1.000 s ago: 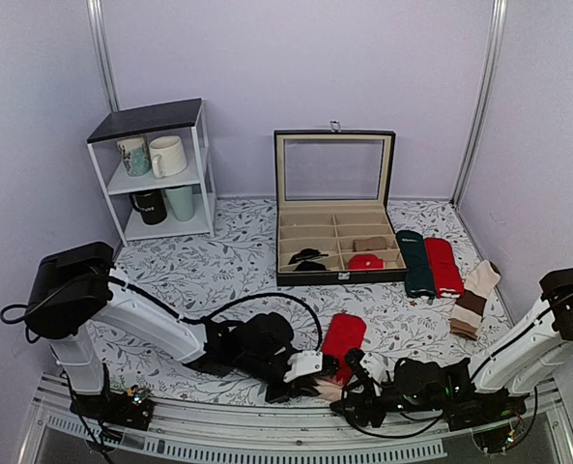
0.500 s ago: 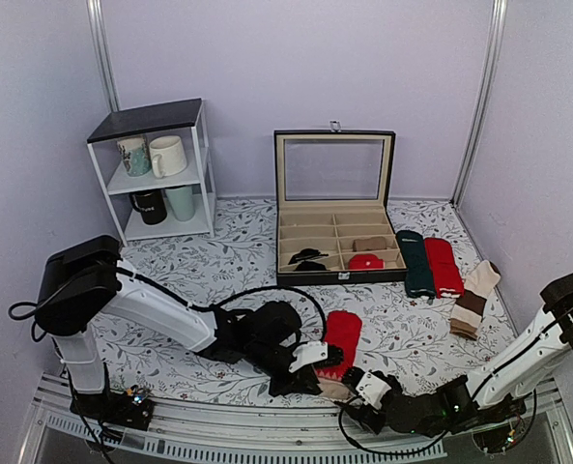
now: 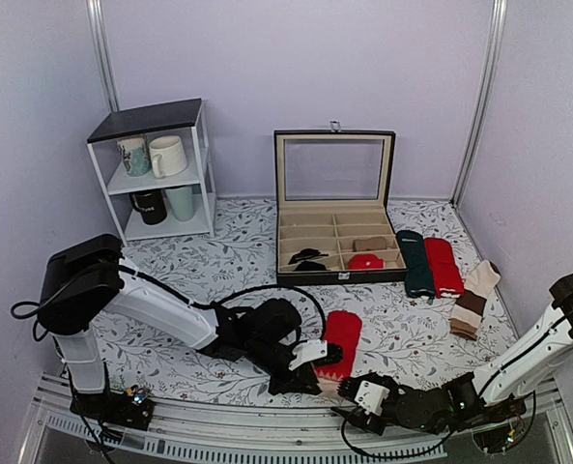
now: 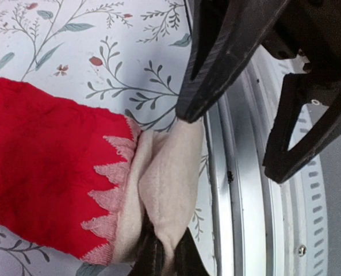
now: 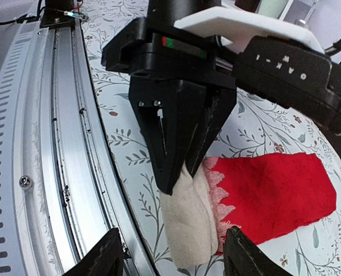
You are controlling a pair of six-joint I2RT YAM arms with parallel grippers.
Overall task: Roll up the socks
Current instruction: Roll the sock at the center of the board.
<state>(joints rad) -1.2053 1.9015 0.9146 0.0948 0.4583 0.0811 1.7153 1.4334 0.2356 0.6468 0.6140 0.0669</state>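
The red socks (image 3: 343, 336) lie flat on the floral cloth near the front edge, with the beige end (image 3: 330, 386) toward the rail. In the left wrist view the red part (image 4: 43, 172) meets the beige end (image 4: 167, 184) at a zigzag border. My left gripper (image 3: 317, 374) is shut on a pinched fold of the beige end, which its fingers (image 4: 150, 259) lift slightly. My right gripper (image 3: 360, 399) is open and low over the rail, facing the beige end (image 5: 187, 224) with one finger on each side (image 5: 101, 259), not touching it. The left gripper (image 5: 184, 144) fills the right wrist view.
An open compartment box (image 3: 334, 242) stands behind. A dark green sock (image 3: 418, 263), a plain red sock (image 3: 444, 266) and a beige-brown pair (image 3: 474, 300) lie at the right. A shelf with mugs (image 3: 160, 174) stands at the back left. The metal rail (image 3: 267, 425) runs along the front.
My right gripper has risen slightly near the rail and now faces the beige end from the front. My left gripper turned slightly, still on the beige end.
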